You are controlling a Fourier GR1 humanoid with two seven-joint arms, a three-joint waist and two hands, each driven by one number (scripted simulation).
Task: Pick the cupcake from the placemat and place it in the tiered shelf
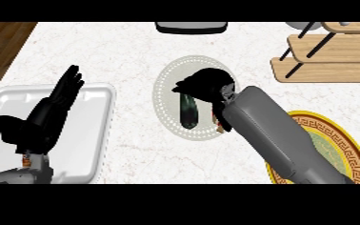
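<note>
White marble counter (126, 47), round pale placemat (166, 88), white tray (98, 124), wooden tiered shelf (316, 64), gold-rimmed plate (330, 128)

A kitchen: a pale marble counter (126, 43) carries a white tray (98, 124), a round placemat (165, 83), a gold-rimmed plate (337, 133) and a wooden tiered shelf (330, 57).

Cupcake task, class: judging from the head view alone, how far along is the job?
Done: the right hand has reached over the round placemat. In hand: it is curled there, hiding the cupcake, so a grasp cannot be confirmed; a dark elongated item lies beside it. Left: lifting and carrying to the wooden tiered shelf, which shows no cupcake. The left hand rests open over the white tray.
</note>
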